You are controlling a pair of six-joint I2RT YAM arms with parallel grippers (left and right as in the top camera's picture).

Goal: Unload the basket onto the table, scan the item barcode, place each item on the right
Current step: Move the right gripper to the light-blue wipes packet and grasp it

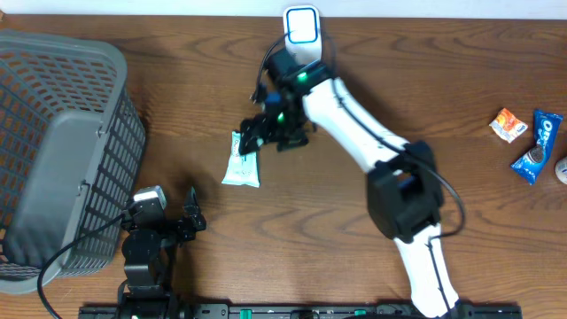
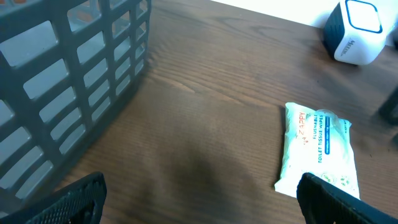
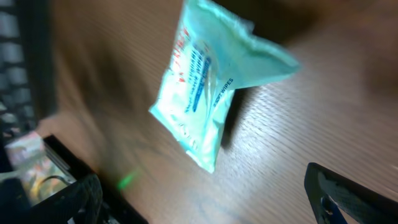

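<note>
The item is a pale green pack of toilet tissue wipes lying flat on the wooden table, left of centre. It also shows in the left wrist view and, blurred, in the right wrist view. My right gripper hovers just over the pack's far end, open and empty. The white and blue scanner stands at the table's far edge. My left gripper rests near the front edge, open, with the pack ahead to its right. No barcode shows on the pack.
A large grey basket fills the left side. An orange snack pack and a blue biscuit pack lie at the far right. A green light spot falls on the wood near the pack.
</note>
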